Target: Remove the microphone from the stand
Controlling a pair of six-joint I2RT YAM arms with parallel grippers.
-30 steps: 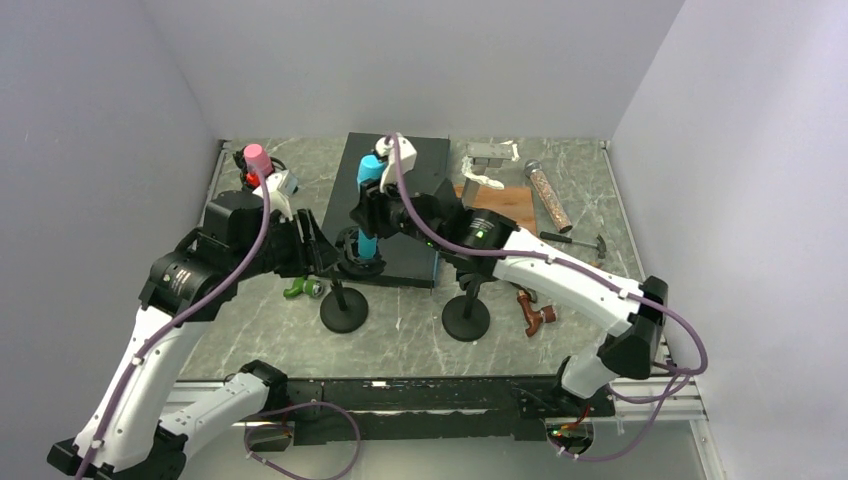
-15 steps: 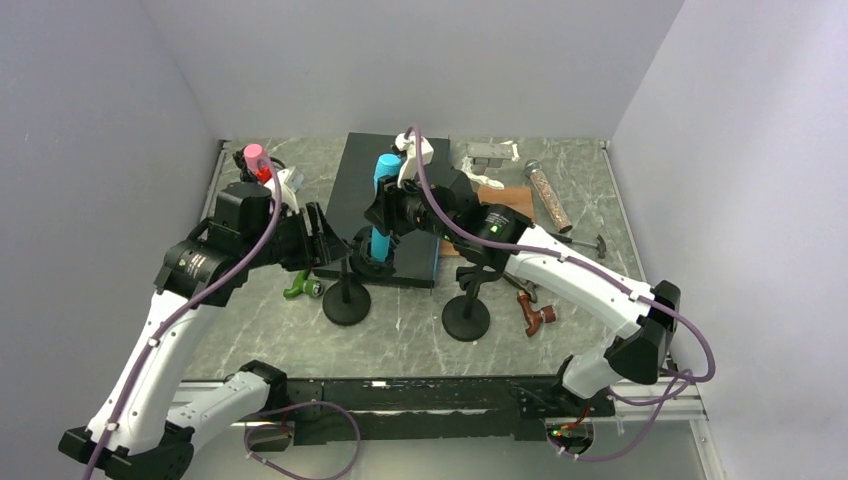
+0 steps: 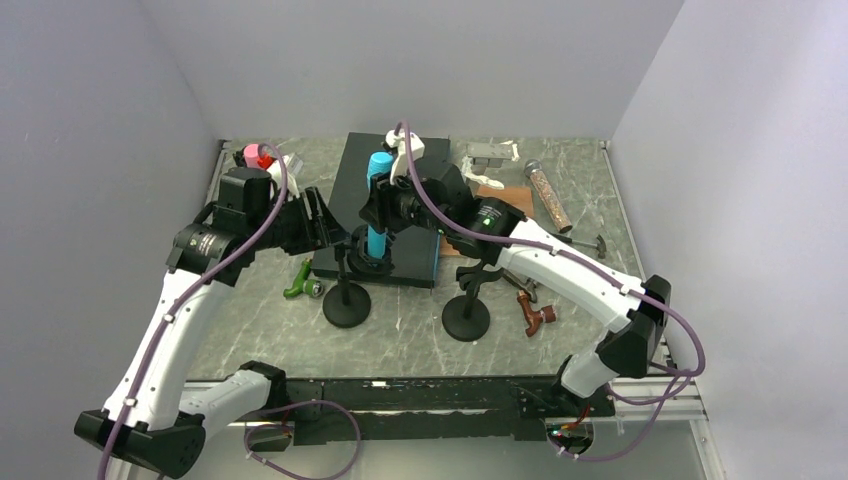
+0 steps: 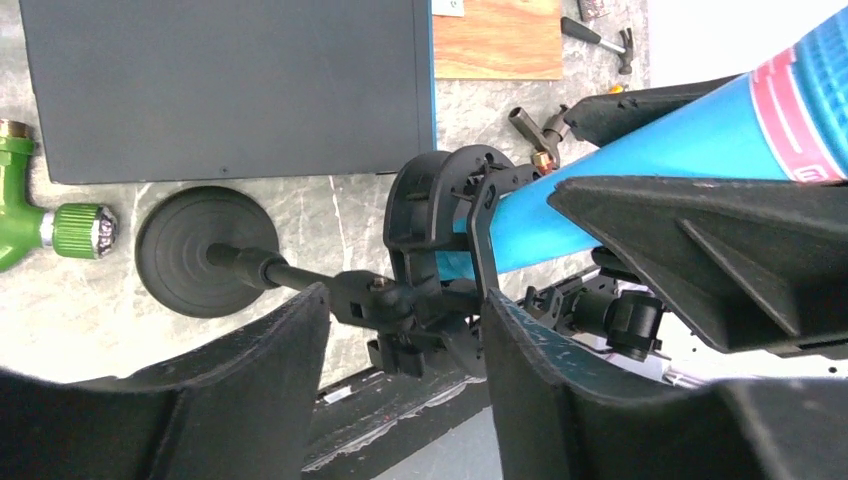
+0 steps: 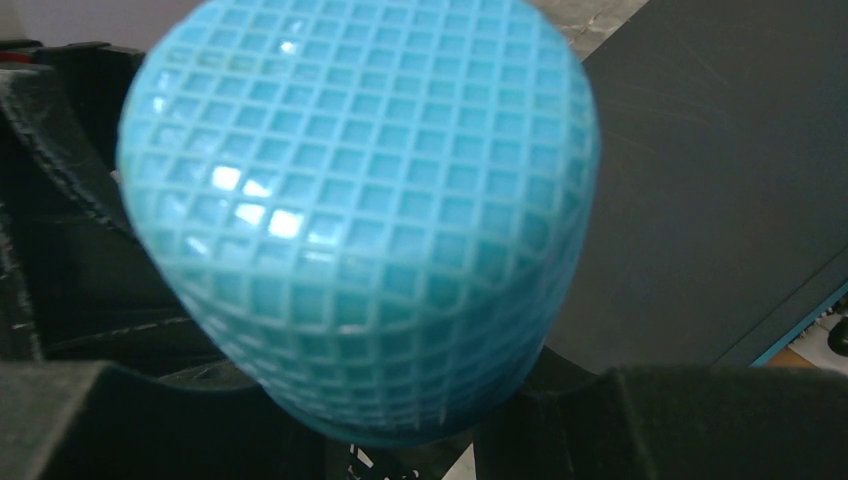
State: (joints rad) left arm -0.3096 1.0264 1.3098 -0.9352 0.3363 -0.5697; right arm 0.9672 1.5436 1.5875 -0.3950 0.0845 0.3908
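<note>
Mic (image 3: 379, 168) gripped, not yet out of stand (image 3: 345, 306)
Right gripper (image 3: 383, 212) is clamped on the mic; left gripper (image 4: 405, 310), at its 9 o'clock, stands part-open astride the stand, holding nothing.

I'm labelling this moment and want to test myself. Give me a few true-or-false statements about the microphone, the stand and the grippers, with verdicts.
1. The blue microphone sits in the stand's clip. True.
2. The right gripper is open, clear of the microphone. False: it is shut on the microphone.
3. A green fitting lies on the table near the stand's round base. True.
4. The left gripper clamps the microphone's head. False: its jaws stand open on either side of the joint below the clip.
</note>
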